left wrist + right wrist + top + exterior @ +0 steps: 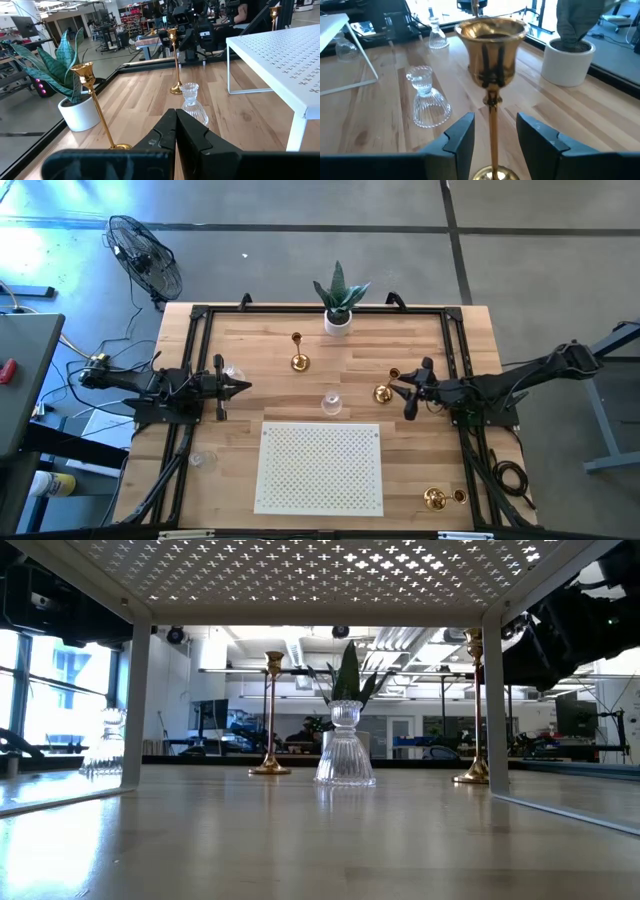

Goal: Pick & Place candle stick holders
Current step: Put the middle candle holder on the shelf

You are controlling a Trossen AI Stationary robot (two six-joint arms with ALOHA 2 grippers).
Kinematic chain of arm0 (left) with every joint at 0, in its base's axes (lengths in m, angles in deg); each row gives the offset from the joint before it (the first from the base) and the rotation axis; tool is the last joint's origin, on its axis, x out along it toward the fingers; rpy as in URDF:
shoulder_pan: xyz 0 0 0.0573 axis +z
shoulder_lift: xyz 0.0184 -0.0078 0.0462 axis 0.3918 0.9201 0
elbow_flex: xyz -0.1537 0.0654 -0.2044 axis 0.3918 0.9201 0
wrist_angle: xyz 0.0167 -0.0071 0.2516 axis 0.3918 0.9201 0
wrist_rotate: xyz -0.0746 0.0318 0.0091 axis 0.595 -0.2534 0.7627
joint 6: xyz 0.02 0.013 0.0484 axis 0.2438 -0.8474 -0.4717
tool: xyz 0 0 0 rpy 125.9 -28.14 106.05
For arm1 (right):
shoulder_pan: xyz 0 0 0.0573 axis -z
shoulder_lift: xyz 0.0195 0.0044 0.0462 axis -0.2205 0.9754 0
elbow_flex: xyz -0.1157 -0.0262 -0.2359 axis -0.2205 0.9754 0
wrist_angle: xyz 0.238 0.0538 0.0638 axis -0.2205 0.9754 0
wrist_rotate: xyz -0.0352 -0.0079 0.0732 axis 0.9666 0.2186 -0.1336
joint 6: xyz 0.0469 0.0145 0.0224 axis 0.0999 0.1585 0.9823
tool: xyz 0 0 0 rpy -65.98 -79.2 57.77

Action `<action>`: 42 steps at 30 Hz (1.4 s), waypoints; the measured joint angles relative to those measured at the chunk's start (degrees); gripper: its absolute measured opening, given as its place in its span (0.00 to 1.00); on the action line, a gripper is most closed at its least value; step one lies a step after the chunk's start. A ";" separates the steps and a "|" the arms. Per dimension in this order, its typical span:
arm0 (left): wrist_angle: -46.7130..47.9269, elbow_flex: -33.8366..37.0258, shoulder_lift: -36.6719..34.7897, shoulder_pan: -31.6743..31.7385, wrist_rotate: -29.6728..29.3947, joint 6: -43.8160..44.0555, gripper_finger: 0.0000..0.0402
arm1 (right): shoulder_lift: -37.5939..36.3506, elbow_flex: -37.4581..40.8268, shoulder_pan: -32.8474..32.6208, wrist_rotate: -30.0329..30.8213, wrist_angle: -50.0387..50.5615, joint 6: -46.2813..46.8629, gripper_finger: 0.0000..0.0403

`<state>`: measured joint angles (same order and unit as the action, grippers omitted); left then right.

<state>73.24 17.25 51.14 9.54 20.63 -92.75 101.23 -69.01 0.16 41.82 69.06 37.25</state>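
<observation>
R tool open astride thin shiny brass holder; L tool closed, empty.

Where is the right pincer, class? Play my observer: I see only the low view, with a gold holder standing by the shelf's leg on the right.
Observer: The right pincer straddles that gold holder at its stem, with the fingers open on either side and not clamped.
Operator: And the left pincer?
Observer: The left pincer is shut and empty on the table's left side, pointing toward the middle glass holder.
Operator: Any holder outside my view?
Observer: Yes, a second gold holder sits on the right arm's side, beside the white shelf.
</observation>
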 joint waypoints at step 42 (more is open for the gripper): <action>0.00 0.01 0.02 0.00 0.00 0.01 0.00 | 9.34 0.00 8.83 -5.35 -6.76 -1.30 0.34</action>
<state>73.24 17.25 51.15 9.54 20.63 -92.74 110.57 -69.01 8.99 36.46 62.30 35.95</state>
